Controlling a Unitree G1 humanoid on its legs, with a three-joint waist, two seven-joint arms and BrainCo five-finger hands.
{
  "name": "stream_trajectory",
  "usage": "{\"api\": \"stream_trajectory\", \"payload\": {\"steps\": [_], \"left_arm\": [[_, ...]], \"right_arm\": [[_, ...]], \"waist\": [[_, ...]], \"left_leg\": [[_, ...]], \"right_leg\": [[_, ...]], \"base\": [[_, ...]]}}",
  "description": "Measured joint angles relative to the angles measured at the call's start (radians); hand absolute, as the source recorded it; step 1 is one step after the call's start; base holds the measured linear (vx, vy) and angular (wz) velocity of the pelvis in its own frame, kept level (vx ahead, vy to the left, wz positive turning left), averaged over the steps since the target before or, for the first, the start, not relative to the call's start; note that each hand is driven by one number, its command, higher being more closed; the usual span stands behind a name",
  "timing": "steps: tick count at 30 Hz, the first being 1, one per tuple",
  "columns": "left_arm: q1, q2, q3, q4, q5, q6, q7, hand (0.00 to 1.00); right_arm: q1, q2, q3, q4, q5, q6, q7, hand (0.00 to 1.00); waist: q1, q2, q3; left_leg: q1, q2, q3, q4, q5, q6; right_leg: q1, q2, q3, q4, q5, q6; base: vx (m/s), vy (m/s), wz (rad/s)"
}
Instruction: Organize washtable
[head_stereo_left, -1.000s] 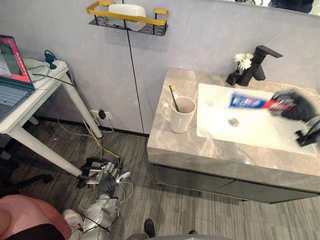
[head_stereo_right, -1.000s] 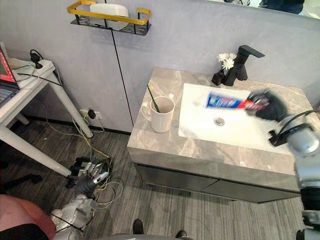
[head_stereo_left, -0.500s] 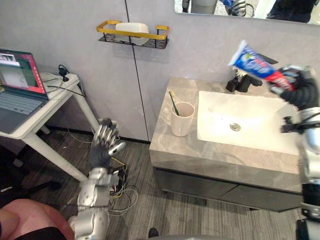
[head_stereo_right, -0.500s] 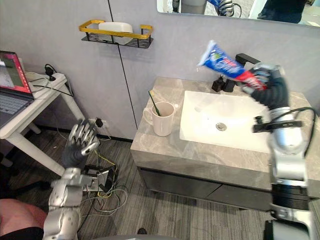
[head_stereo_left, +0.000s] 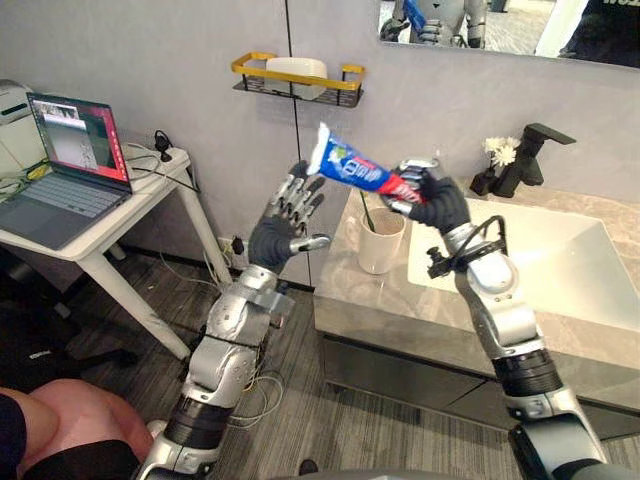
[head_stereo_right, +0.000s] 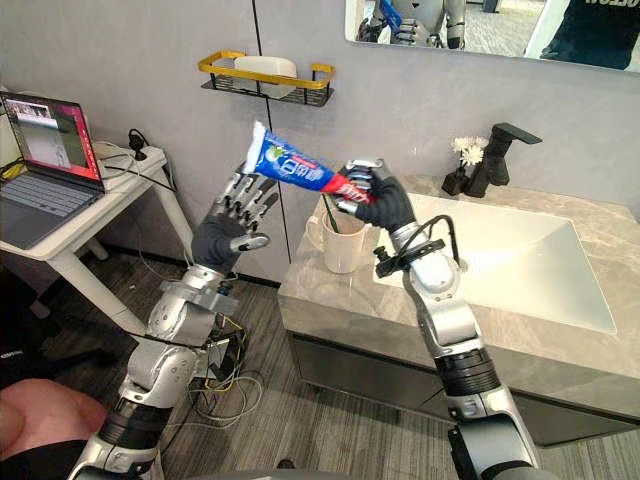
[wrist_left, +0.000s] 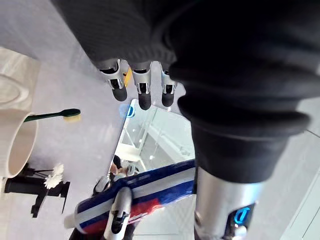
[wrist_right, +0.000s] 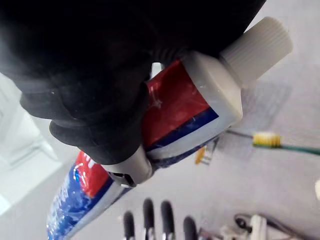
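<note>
Above the left edge of the washtable, the left hand is open, fingers spread, just beside the crimped end of the toothpaste tube, at its 8 o'clock. If a handover is intended, close on the tube's mid-body before the other hand releases: the soft, glossy tube dents and slides. At the tube's 6 o'clock stands a smooth cream mug holding a thin green toothbrush. The right hand clamps the tube beside its ribbed white cap, at 3 o'clock.

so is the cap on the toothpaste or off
On. A white ribbed cap closes the end of the toothpaste tube, which the right hand grips near that end.
</note>
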Motion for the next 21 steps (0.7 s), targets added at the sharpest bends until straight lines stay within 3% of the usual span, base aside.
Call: {"api": "stream_trajectory", "payload": {"steps": [10,21], "left_arm": [[-0.086,-0.011,-0.046,0.021,0.001,0.015,0.020,0.00],[-0.109,-0.025,-0.032,0.023,0.022,0.015,0.043,0.00]], "right_arm": [[0.075,0.074,0.069,-0.001,-0.010,0.021,0.038,1.00],[0.131,0.107,0.068,-0.002,-0.008,0.030,0.058,1.00]], "waist": [[0.000,-0.001,0.003],[-0.022,-0.004,0.018]], "left_leg": [[-0.001,-0.001,0.005,0.003,0.000,0.000],[-0.002,0.004,0.019,0.003,-0.001,-0.001]], "right_leg": [[-0.001,0.000,0.004,-0.007,0.001,0.001],[-0.004,0.007,0.017,-0.018,0.003,0.000]], "base": [[0.01,0.003,-0.01],[0.01,-0.002,-0.03]]}}
